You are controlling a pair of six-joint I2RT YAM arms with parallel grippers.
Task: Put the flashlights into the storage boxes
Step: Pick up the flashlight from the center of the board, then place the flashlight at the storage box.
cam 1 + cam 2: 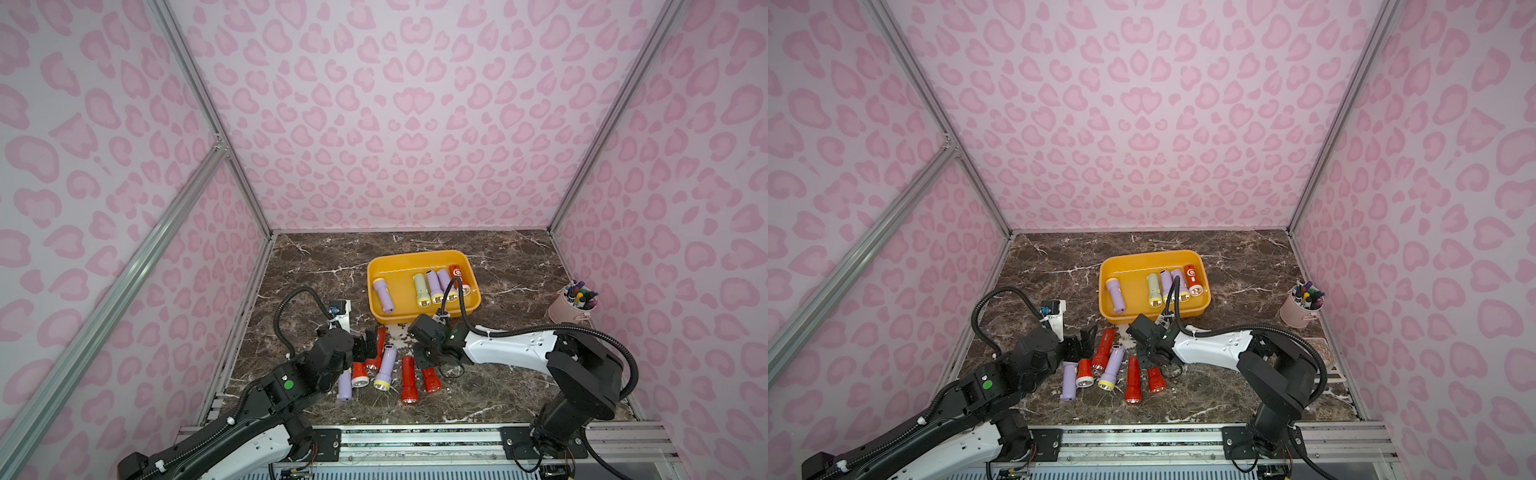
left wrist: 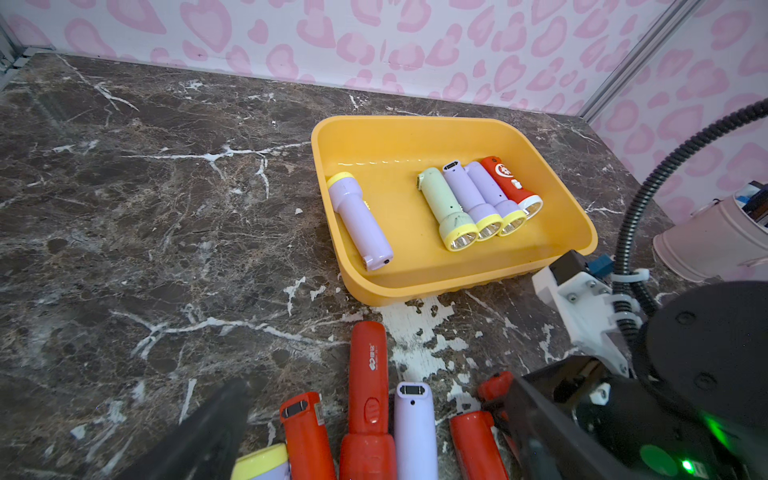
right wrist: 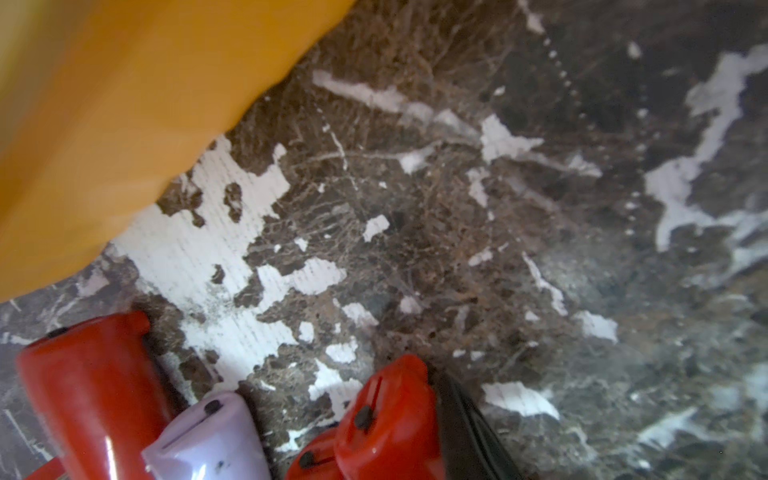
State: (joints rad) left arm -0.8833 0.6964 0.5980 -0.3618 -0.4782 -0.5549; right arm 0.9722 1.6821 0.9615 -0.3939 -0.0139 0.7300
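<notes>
The tail of a short red flashlight (image 1: pixel 431 380) is hidden under the right end effector (image 1: pixel 424 362), which is closed on it. A lilac flashlight (image 1: pixel 344 388) is half covered by the left arm (image 1: pixel 316 365). The left end effector (image 1: pixel 1084 338) is spread wide. Six flashlights (image 1: pixel 384 370) are counted on the brown marbled worktop (image 1: pixel 316 270), five more in the yellow storage box (image 1: pixel 415 319). Pink-spotted walls (image 1: pixel 415 124) enclose it.
</notes>
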